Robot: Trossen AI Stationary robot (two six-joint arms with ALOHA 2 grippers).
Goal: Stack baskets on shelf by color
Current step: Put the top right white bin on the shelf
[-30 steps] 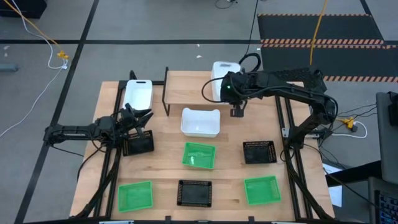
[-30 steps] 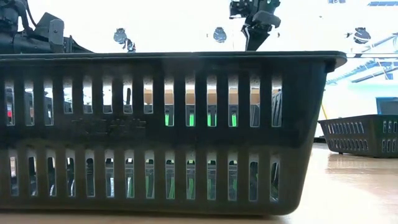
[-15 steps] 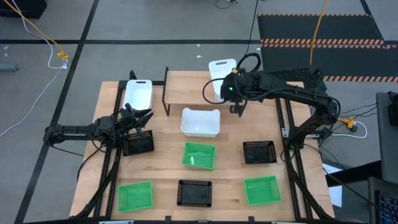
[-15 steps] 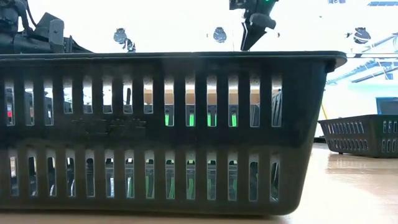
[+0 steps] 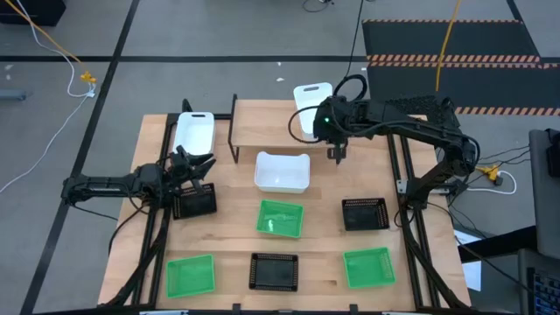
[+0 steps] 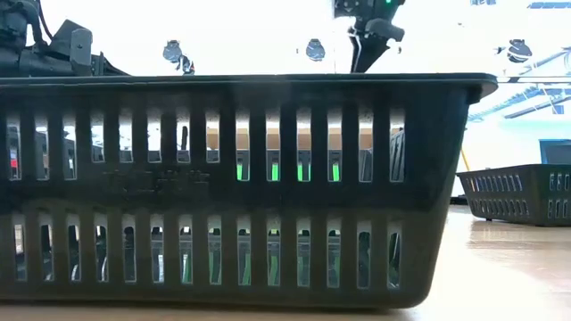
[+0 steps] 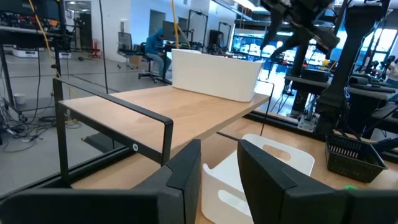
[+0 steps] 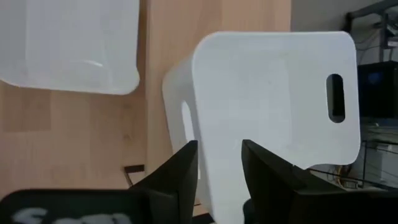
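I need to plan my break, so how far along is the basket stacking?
One white basket is on the shelf's right end. Nothing is held: the right gripper hovers open beside it, the left gripper waits at the table's left. Off the shelf: two white, three green, three black baskets.

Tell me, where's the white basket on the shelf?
In the high view, the white basket sits on the shelf's far right end, beside the right gripper.
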